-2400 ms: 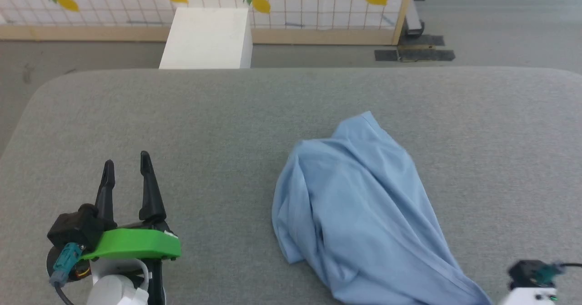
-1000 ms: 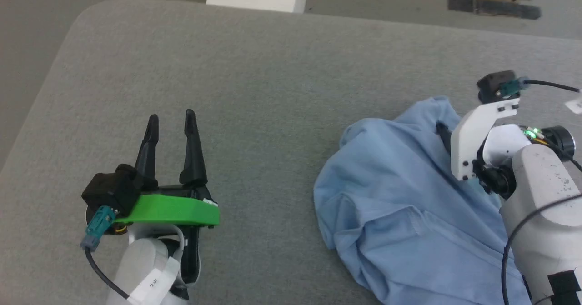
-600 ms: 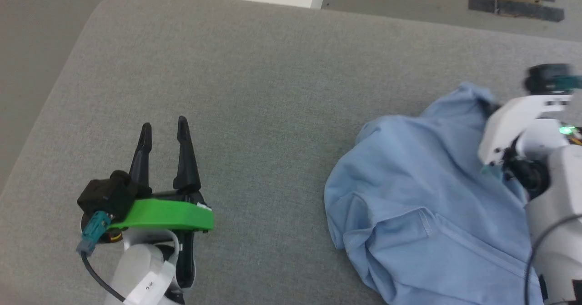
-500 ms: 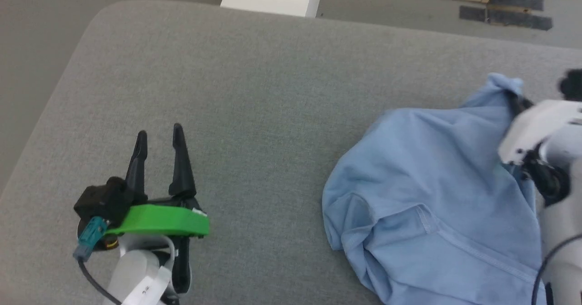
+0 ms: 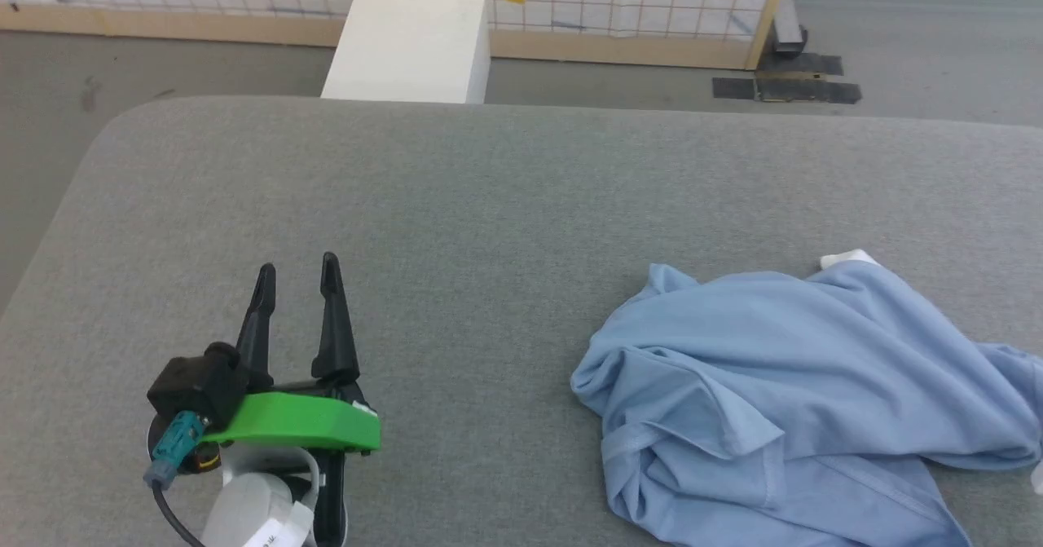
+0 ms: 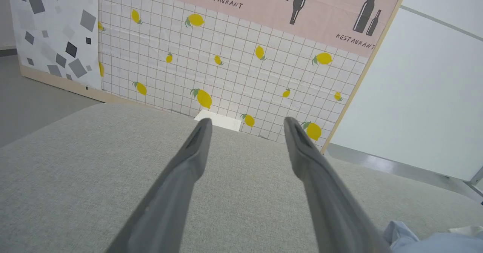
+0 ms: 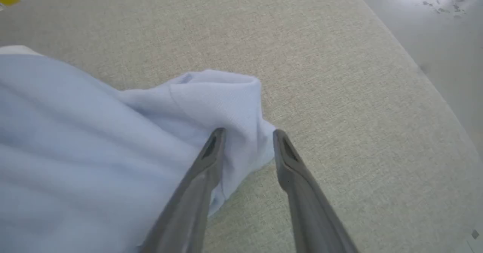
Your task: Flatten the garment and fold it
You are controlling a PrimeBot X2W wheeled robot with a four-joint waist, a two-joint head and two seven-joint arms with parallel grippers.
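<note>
The garment (image 5: 782, 384), a soft light blue T-shirt, lies crumpled on the right side of the broad grey fabric-covered surface (image 5: 489, 196). The head view cuts it off at the right and bottom edges, and its folds bury the sleeves and neckline, so its outline is hard to make out. A small bit of white fabric (image 5: 847, 259) peeks out at its far edge.

In the right wrist view the right gripper (image 7: 249, 132) sits at a raised fold of the garment (image 7: 211, 94). Its jaws are parted, with the cloth corner lying loose in the gap rather than pinched. One dark finger (image 7: 188, 200) hides part of the cloth, and the fabric at that view's left is blurred.

The left gripper (image 5: 295, 270) rests at the lower left, jaws spread wide and holding nothing. A bare stretch of surface separates it from the garment.

The surface's rounded edge runs well away from the fold in the right wrist view, with glossy floor (image 7: 434, 26) beyond. Past the far edge stand a white rectangular box (image 5: 407, 41) and a lemon-printed grid screen (image 5: 611, 1).
</note>
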